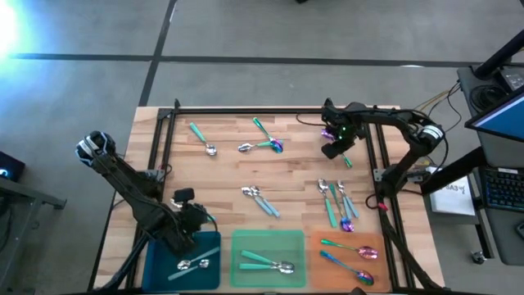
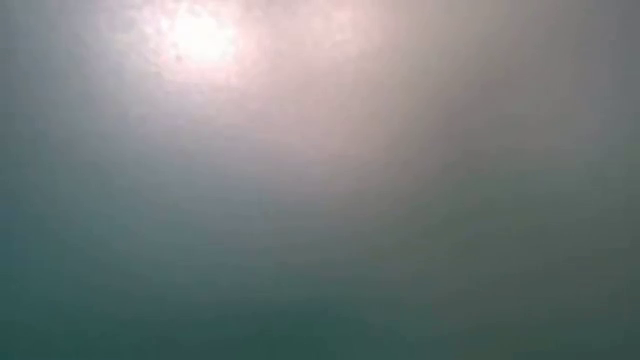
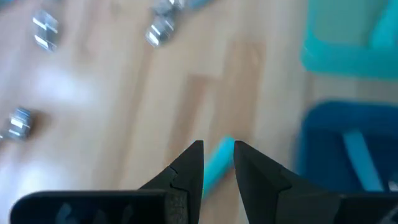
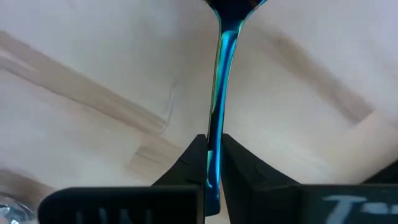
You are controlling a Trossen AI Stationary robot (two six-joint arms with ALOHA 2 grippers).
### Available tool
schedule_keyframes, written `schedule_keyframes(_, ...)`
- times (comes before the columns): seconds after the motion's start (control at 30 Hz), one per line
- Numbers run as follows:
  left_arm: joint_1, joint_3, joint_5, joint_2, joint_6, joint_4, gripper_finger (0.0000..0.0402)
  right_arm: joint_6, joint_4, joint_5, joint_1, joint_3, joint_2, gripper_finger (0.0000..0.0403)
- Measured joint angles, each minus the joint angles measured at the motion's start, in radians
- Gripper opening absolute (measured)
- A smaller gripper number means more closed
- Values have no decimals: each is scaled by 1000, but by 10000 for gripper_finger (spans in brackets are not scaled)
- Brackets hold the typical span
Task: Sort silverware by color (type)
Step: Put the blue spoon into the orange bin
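The right gripper point(image 4: 214, 155) is clenched on the handle of an iridescent spoon point(image 4: 222, 68); the handle runs up between the two fingers point(image 4: 193, 158) and the bowl lies at the far end. In the high view this gripper point(image 1: 337, 146) sits over the table point(image 1: 229, 168) at its far right, well beyond the orange tray point(image 1: 315, 266).

The left gripper point(image 3: 217, 163) holds nothing; a pale blue handle point(image 3: 214, 167) lies below its fingers, which stand a little apart. In the high view this gripper point(image 1: 196, 223) is at the far edge of the blue tray point(image 1: 160, 266), to the left of the orange tray.

Tray contents, high view:
- Blue tray: two blue-handled spoons point(image 1: 190, 265).
- Green tray point(image 1: 246, 244), between the blue and orange trays: teal-handled spoons point(image 1: 268, 262).
- Orange tray: two iridescent spoons point(image 1: 352, 250), lying side by side.

Loose spoons on the table, high view:
- A mixed cluster point(image 1: 338, 203) just beyond the orange tray.
- A blue-handled pair point(image 1: 259, 199) just beyond the green tray.
- A teal-handled spoon point(image 1: 201, 138) far beyond the blue tray.
- A small group point(image 1: 264, 141) far beyond the green tray, with one iridescent bowl among teal handles.

The low view shows only haze and glare.
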Motion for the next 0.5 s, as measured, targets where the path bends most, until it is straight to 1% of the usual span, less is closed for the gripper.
schedule_keyframes(0.13,5,0,-149,0,-5,-2,73,-10,43,-18,12,15,-44,14)
schedule_keyframes(0.27,37,0,-241,-8,-20,-12,73,-20,120,-56,40,23,-91,14)
schedule_keyframes(0.33,61,0,-283,-14,-22,-14,73,-21,198,-102,64,23,-120,14)
schedule_keyframes(0.4,89,0,-347,-14,-23,-23,73,-22,271,-142,92,25,-146,14)
schedule_keyframes(0.5,133,0,-430,-15,-23,-32,73,-15,396,-156,145,25,-176,13)
